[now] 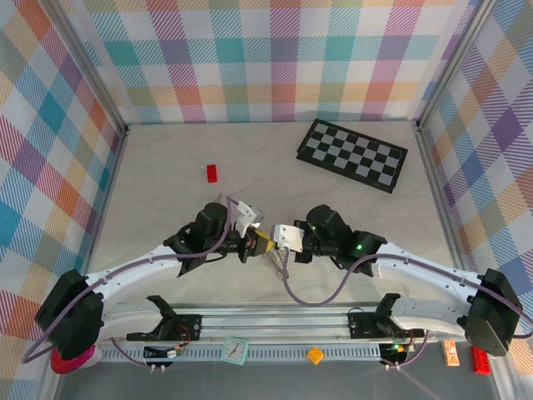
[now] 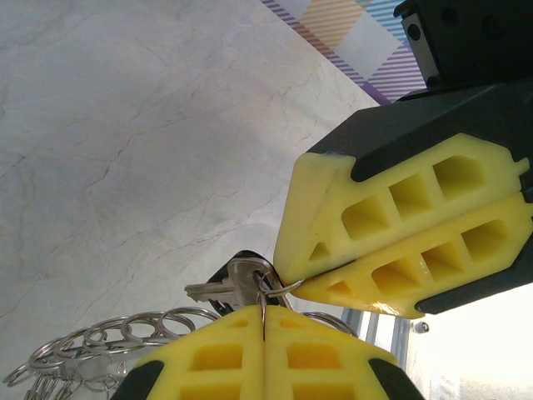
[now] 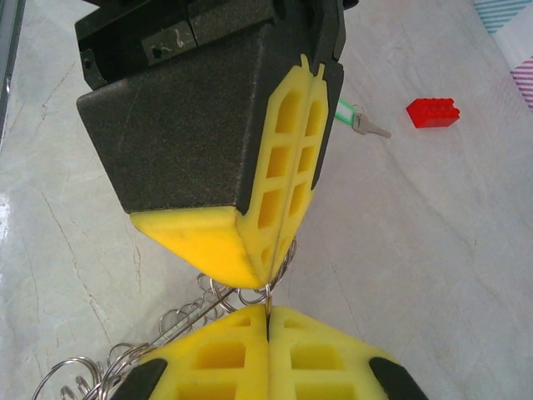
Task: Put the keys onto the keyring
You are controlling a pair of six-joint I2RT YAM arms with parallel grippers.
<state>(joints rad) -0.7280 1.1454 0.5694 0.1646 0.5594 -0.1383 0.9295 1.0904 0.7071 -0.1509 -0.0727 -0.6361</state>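
Both grippers meet tip to tip over the middle of the table. My left gripper (image 1: 255, 242) (image 2: 264, 313) is shut on a thin wire ring of the keyring (image 2: 100, 343). A silver key with a black head (image 2: 236, 282) hangs on that ring, just beyond the fingertips. My right gripper (image 1: 278, 241) (image 3: 268, 315) is also shut on a ring of the keyring (image 3: 171, 323), whose linked silver rings trail down toward the near edge. In the left wrist view the right gripper (image 2: 289, 281) pinches a ring right beside the black key. The light green key (image 3: 353, 118) lies on the table, apart from both.
A red brick (image 1: 212, 172) (image 3: 433, 112) lies on the table close to the green key. The black-and-white chequered board (image 1: 353, 152) lies at the back right. Plaid walls close the table on three sides, and a metal rail (image 1: 275, 321) runs along the near edge.
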